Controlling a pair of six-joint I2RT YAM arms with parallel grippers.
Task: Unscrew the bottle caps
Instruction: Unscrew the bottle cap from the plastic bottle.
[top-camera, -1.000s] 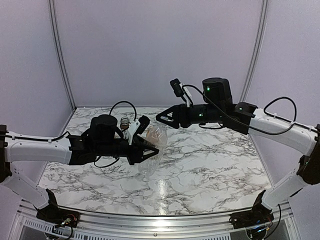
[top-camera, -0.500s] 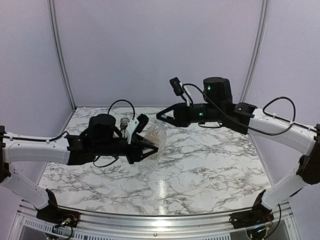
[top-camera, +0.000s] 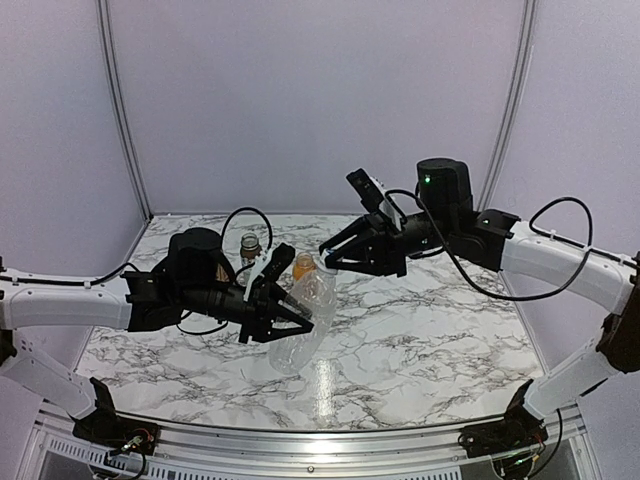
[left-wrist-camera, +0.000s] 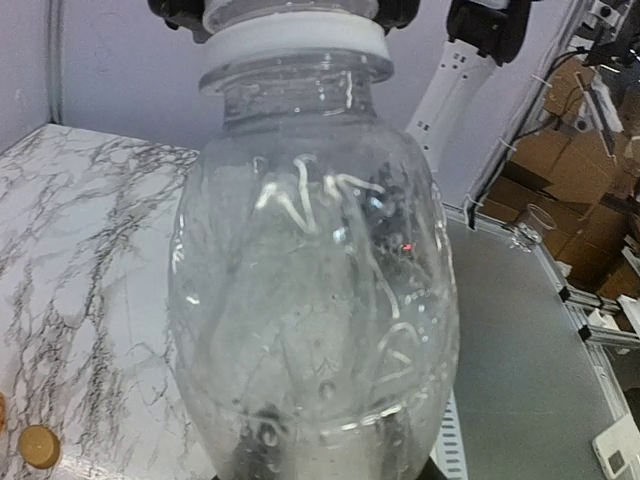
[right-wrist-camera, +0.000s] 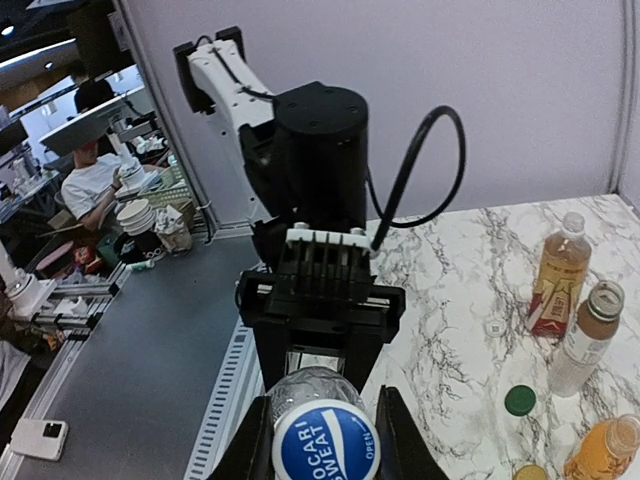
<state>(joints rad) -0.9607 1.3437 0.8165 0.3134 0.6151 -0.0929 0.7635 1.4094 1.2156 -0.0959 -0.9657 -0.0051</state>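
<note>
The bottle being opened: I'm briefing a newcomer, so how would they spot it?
Look at the middle of the marble table. There the left pincer grips a big clear bottle, tilted, while the right pincer is shut on its cap. Unlike the small bottles behind, its cap is blue with white lettering.

"OCARI SWEAT" in white on the blue-topped cap (right-wrist-camera: 325, 447)
</note>
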